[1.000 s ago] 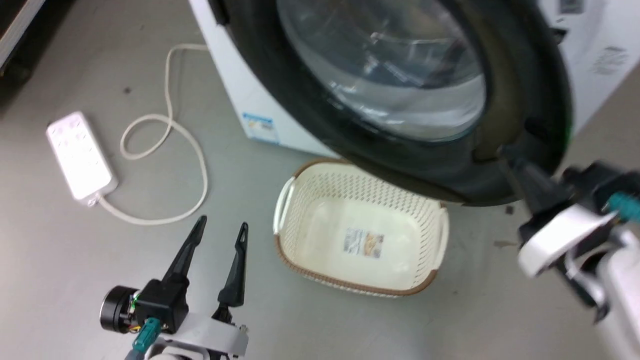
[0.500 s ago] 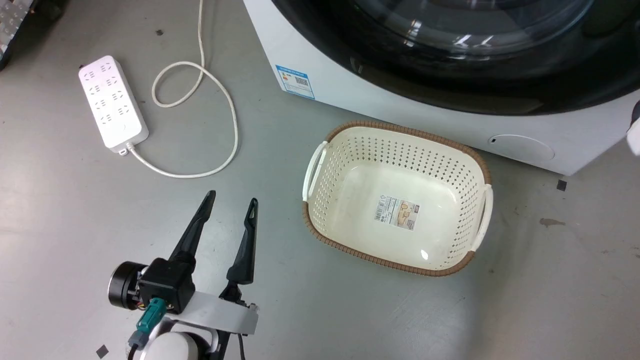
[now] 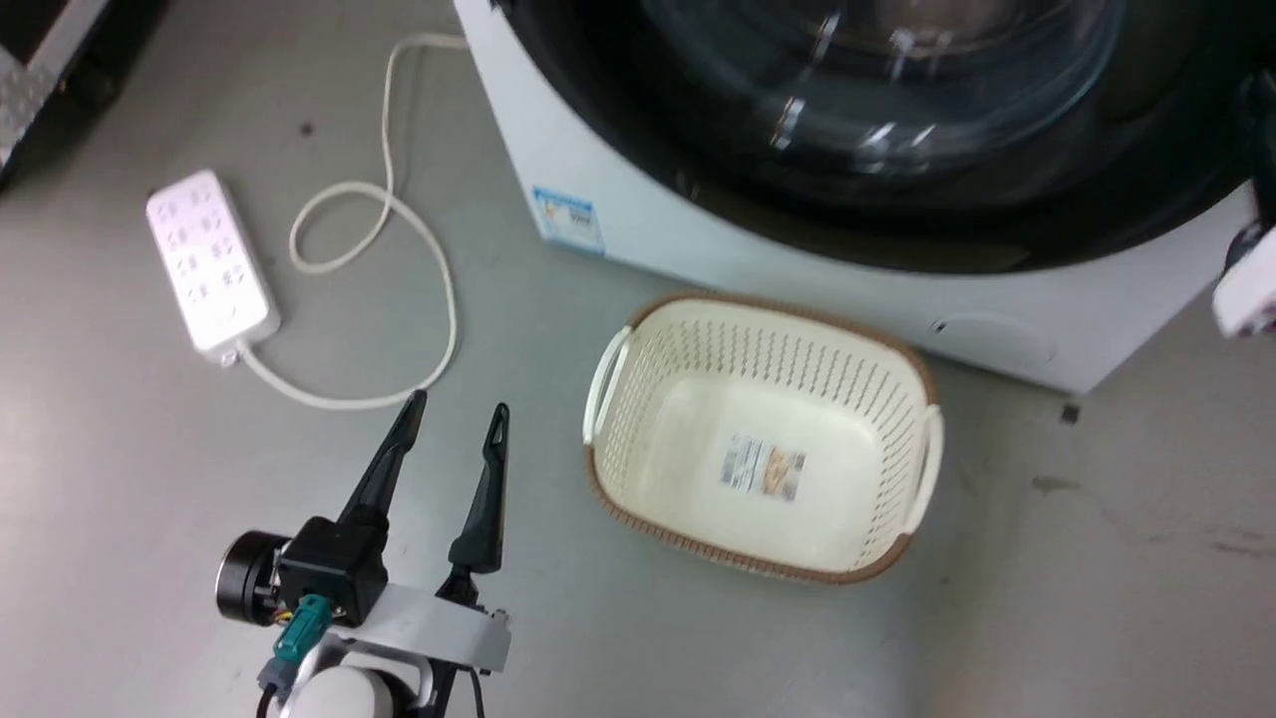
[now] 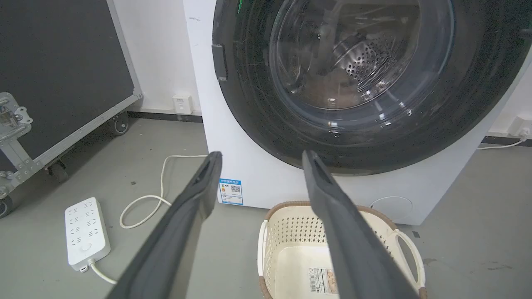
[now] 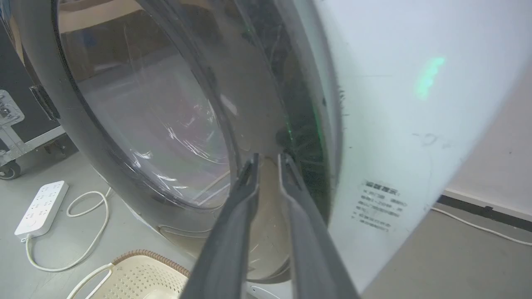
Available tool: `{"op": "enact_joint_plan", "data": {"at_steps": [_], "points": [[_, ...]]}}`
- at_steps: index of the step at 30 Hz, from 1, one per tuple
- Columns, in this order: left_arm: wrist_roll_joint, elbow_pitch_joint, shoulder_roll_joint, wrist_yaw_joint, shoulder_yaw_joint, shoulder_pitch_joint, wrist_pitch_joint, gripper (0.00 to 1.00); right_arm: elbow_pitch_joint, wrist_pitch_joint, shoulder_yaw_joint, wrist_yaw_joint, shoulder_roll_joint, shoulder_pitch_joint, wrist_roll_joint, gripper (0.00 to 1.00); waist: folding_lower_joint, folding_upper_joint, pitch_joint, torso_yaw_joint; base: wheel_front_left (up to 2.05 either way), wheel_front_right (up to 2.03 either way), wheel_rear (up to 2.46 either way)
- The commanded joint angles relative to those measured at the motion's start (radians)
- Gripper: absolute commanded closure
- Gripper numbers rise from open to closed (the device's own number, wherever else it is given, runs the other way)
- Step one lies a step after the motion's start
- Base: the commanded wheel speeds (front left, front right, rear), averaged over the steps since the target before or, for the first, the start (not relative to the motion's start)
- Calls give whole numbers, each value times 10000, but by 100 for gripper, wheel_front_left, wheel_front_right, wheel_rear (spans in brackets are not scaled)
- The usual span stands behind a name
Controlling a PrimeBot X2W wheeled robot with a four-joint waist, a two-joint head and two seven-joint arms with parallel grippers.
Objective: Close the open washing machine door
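The washing machine (image 3: 698, 249) is a white box at the top of the head view. The washing machine door (image 3: 897, 150), glossy black with a bulging glass window, lies flat against its front. From the left wrist the door (image 4: 361, 83) looks flush, with the steel drum behind the glass. My right gripper (image 5: 268, 155) points at the door's right rim (image 5: 299, 124), beside the machine's white front (image 5: 395, 104). Its fingers stand a narrow gap apart and hold nothing. A white part of that arm (image 3: 1246, 289) shows at the right edge. My left gripper (image 3: 459, 402) hangs open over the floor, well left of the machine.
A cream laundry basket (image 3: 763, 439) with a brown rim sits on the floor in front of the machine. A white power strip (image 3: 209, 264) and its looped cord (image 3: 399, 229) lie to the left. A black wheeled case (image 4: 62, 74) stands further left.
A second ago the door stood swung out with my right gripper at its rim; now it lies against the machine. The right fingers have parted slightly. The head camera has shifted.
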Motion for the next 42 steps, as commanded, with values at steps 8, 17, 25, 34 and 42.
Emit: {"op": "enact_joint_plan", "data": {"at_steps": [8,17,25,34,42], "points": [[-39,521,40,-76,234,709,-43,0,-1086,-1162,283,-40,599,2780,-27,0,1,-1,-1860,-1029,0,0,0],[-56,759,178,-100,400,1357,-43,0,-3829,-1602,-935,-40,2023,6311,-1154,0,1,-1,-2869,-1896,0,0,0],[77,879,188,-107,300,1652,-43,0,-5442,-1657,-1311,-40,3457,8469,-2836,0,1,-1,-3021,-2210,0,0,0],[17,1213,345,-84,-17,1555,16,100,-5419,-1624,-1570,-33,3802,8914,-3239,100,1,-1,-3110,-2251,0,0,0],[83,1084,315,7,56,1538,200,100,-5482,-1442,-1516,-31,3808,8850,-3264,100,1,-1,-3095,-2294,0,0,0]]}}
